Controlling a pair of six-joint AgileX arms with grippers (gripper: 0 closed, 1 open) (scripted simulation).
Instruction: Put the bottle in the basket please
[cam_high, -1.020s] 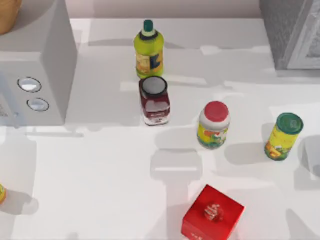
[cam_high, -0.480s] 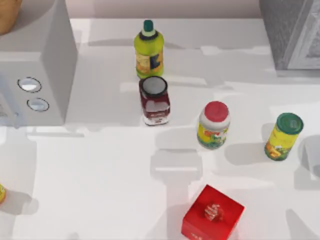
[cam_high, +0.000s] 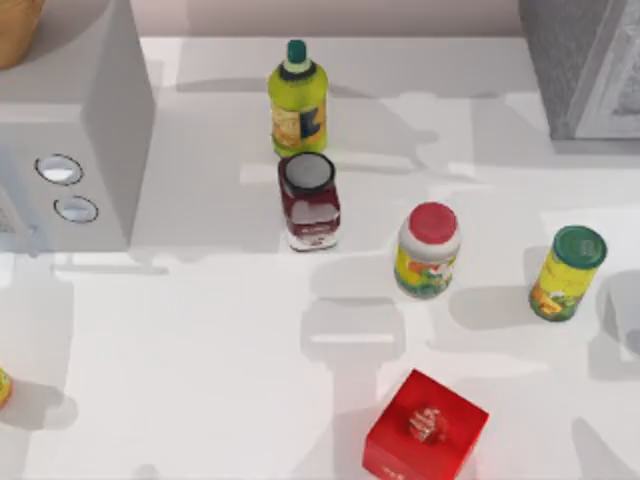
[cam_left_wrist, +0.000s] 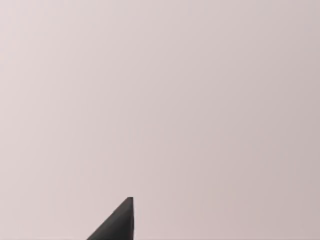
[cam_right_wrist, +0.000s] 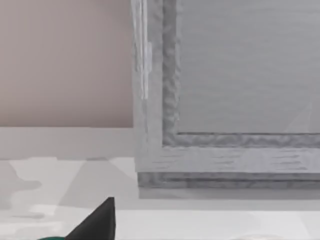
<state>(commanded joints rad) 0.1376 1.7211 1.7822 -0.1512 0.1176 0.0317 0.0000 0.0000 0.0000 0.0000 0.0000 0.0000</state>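
Cropping leaves a tan curve, probably the basket (cam_high: 12, 30); grip of left tool (cam_left_wrist: 117, 222) and right tool (cam_right_wrist: 97, 222) unclear.

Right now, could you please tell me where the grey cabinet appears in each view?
Top view: grey cabinet at the upper right corner.
Left wrist view: faces the pale wall instead.
Right wrist view: grey cabinet beside that wall.
Shared landmark: the pale wall.
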